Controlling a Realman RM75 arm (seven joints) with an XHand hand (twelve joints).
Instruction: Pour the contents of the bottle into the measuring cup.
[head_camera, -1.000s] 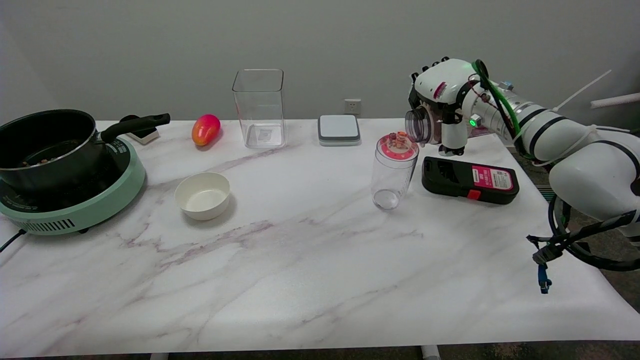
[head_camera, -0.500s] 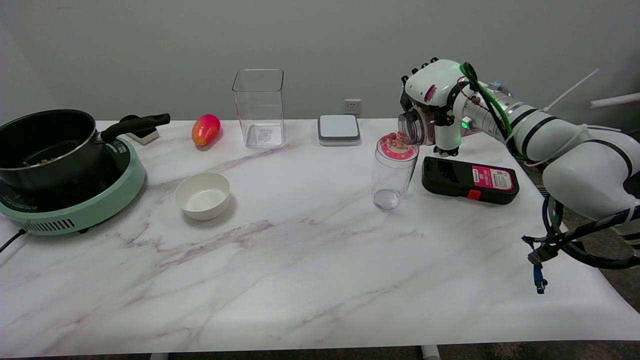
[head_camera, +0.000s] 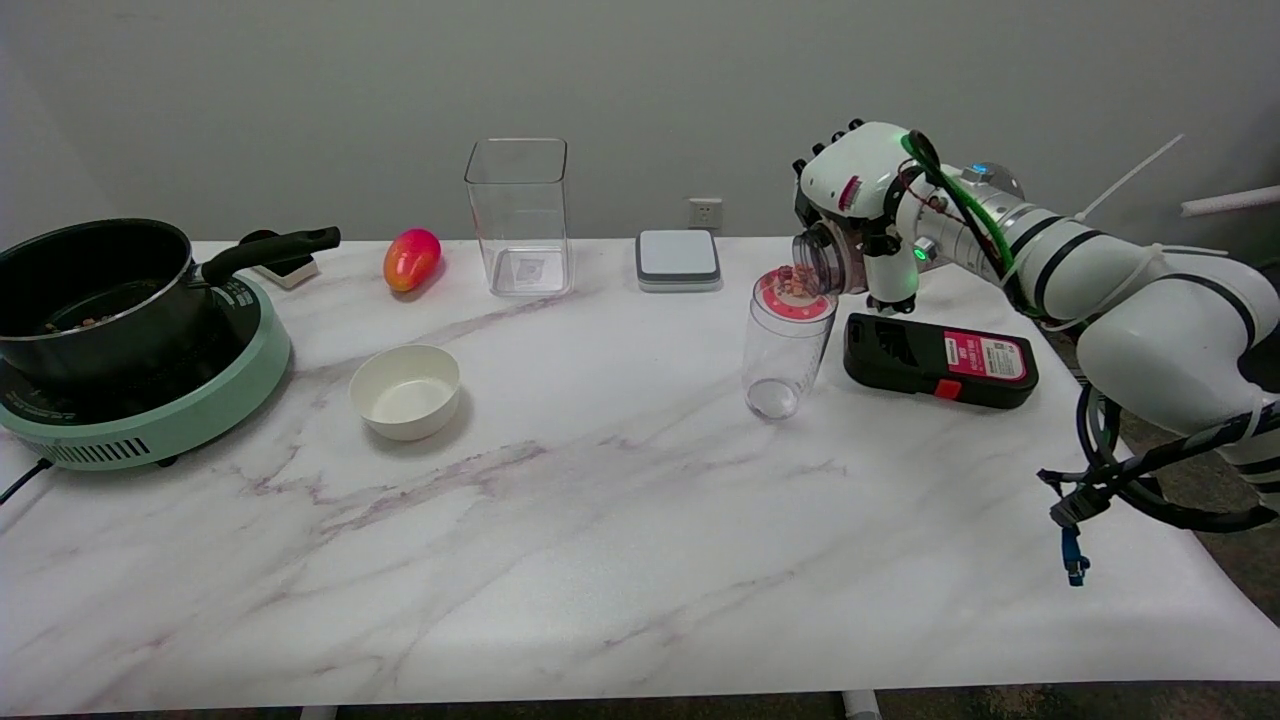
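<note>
**Bottle tipped over the measuring cup, bits sitting at the rim**

So the bottle (head_camera: 828, 259) is a small clear one, lying almost on its side up in the air, with its open mouth facing the picture's left and hanging right at the upper right edge of the measuring cup (head_camera: 787, 341). There's a little cluster of brownish bits at the mouth, just over the cup's rim; can't tell if any are actually falling. The right hand (head_camera: 866, 205) has the bottle wrapped up in its grasp from above and behind, fingers curled round the body, so most of the bottle is hidden except the neck end. The white arm comes in from the right side of the frame.

The measuring cup is a tall clear tumbler-ish thing with a red ring around the top, standing on the marble table (head_camera: 600, 560) toward the right half. The lower part looks empty to me, but it's see-through so hard to be sure.

Just to the right of the cup, close beside it, lies a flat black device (head_camera: 938, 360) with a red and white label. Behind the cup, near the wall, is a small grey-and-white square box (head_camera: 678, 259). Further left along the back: a tall clear square container (head_camera: 518, 215), then a red-orange mango (head_camera: 411, 258). A white bowl (head_camera: 405, 390) sits left of centre, well apart from the cup. Far left is a black pot (head_camera: 95, 290) on a green cooktop (head_camera: 160, 415).
</note>
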